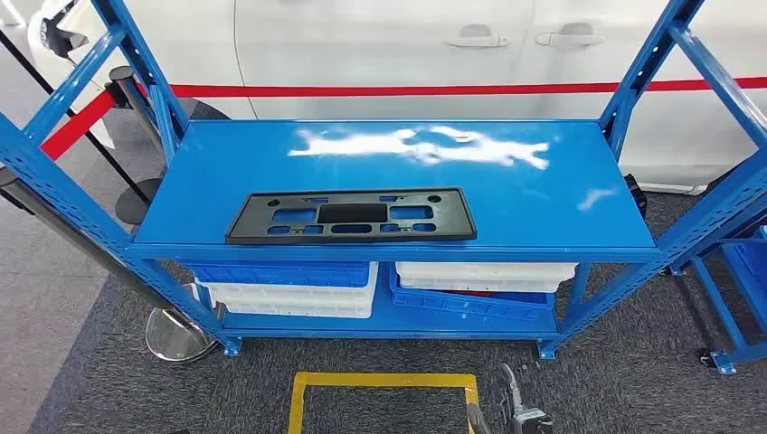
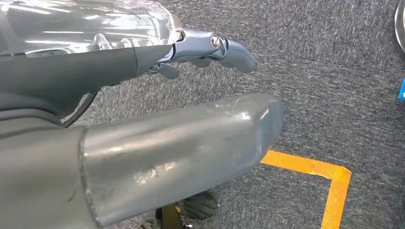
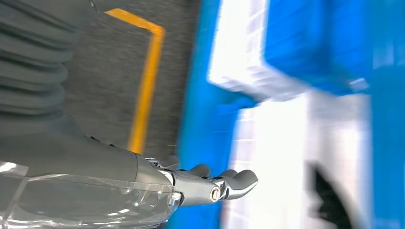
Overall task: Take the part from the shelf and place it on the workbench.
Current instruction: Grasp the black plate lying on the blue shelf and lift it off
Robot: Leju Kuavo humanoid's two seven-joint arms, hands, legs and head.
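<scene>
In the head view the part (image 1: 351,216), a flat black plate with cut-outs, lies on the blue shelf (image 1: 543,203) left of the frame's centre, close to the front edge, its long axis running left to right across the picture; the right hand (image 1: 516,414) pokes in at the bottom edge right of centre, well below the part and a little right of it, so the part lies up and to the left of the fingers; by my judgement the right hand is the nearer and must rise before it can reach the plate. In the left wrist view the left hand (image 2: 181,119) hangs over grey carpet and a corner of yellow tape (image 2: 329,179); its thumb (image 2: 191,143) and fingers (image 2: 234,52) are apart and hold nothing. In the right wrist view, blurred, the right hand's fingers (image 3: 236,181) stretch out with nothing in them, toward white and blue bins (image 3: 296,71).
</scene>
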